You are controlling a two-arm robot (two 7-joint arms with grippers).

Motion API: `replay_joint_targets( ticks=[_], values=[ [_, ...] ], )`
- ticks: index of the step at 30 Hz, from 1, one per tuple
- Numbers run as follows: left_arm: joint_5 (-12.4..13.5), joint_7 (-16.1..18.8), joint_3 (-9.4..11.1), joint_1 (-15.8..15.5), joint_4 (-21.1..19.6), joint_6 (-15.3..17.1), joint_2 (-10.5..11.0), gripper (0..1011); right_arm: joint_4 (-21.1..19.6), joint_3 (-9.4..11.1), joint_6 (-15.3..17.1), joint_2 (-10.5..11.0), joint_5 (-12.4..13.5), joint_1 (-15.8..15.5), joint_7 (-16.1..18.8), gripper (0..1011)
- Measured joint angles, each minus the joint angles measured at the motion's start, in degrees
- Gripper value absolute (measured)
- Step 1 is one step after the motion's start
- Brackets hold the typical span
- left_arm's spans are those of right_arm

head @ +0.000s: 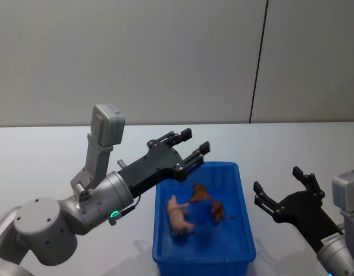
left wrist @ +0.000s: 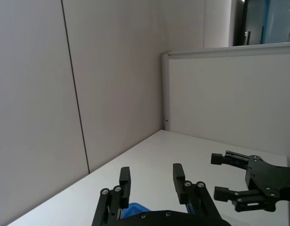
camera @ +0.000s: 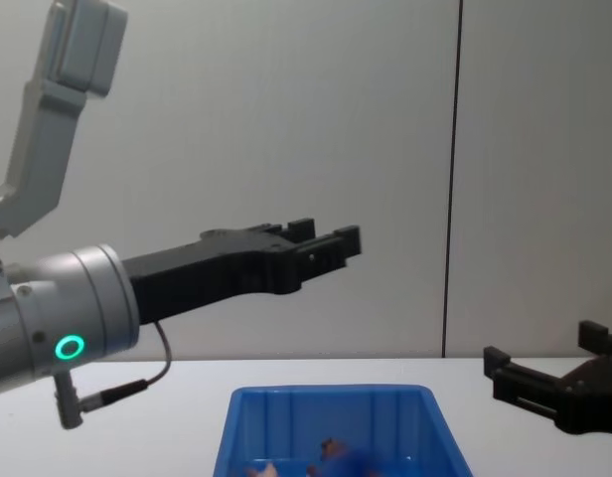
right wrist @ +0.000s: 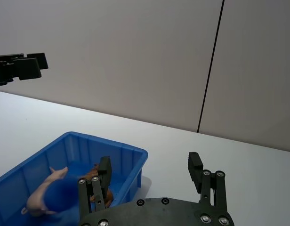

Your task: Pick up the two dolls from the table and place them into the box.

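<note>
Left tool (head: 186, 145) hangs raised in the air above the far left corner of the box (head: 241, 190), fingers spread apart, nothing between them; in the chest view the left tool (camera: 326, 238) sits well above the box rim (camera: 326, 394). The blue box stands on the white table (head: 50, 155) toward its near edge, about midway between the two arms. Both dolls lie inside on the box floor: the pale pinkish-beige doll (head: 178, 215) on the left side, the reddish-brown doll (head: 207, 201) just beside it to the right and slightly farther back, the two close to touching or touching, can't tell which. From the right wrist view the brown doll (right wrist: 95, 173) is partly hidden behind the tool's own finger. Right tool (head: 286, 190) is to the right of the box, apart from it, near the table's near right area, fingers wide apart and holding nothing; it hangs in the air above the table.
</note>
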Motion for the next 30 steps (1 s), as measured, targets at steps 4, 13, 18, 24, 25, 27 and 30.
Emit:
replay_joint_targets(
  ticks=[4, 13, 18, 24, 25, 27, 30],
  values=[
    [-0.2, -1.2, 0.2, -0.5, 0.5, -0.1, -0.5, 688, 0.0, 0.0, 0.0, 0.0, 0.0, 0.0, 0.0, 1001],
    [-0.6, -2.9, 0.5, -1.2, 1.3, -0.1, -1.1, 939, 0.0, 0.0, 0.0, 0.0, 0.0, 0.0, 0.0, 1001],
    [-0.7, -3.4, 0.6, -1.4, 1.5, -0.2, -1.3, 1001, 0.0, 0.0, 0.0, 0.0, 0.0, 0.0, 0.0, 1001],
    [-0.8, -3.8, 0.7, -1.5, 1.6, -0.2, -1.4, 1001, 0.0, 0.0, 0.0, 0.0, 0.0, 0.0, 0.0, 1001],
    [-0.8, -3.8, 0.7, -1.6, 1.7, -0.2, -1.5, 1001, 0.0, 0.0, 0.0, 0.0, 0.0, 0.0, 0.0, 1001],
    [-0.8, -3.9, 0.7, -1.6, 1.7, -0.2, -1.5, 1001, 0.0, 0.0, 0.0, 0.0, 0.0, 0.0, 0.0, 1001],
    [-0.8, -4.0, 0.7, -1.6, 1.7, -0.2, -1.5, 1001, 0.0, 0.0, 0.0, 0.0, 0.0, 0.0, 0.0, 1001]
  ],
)
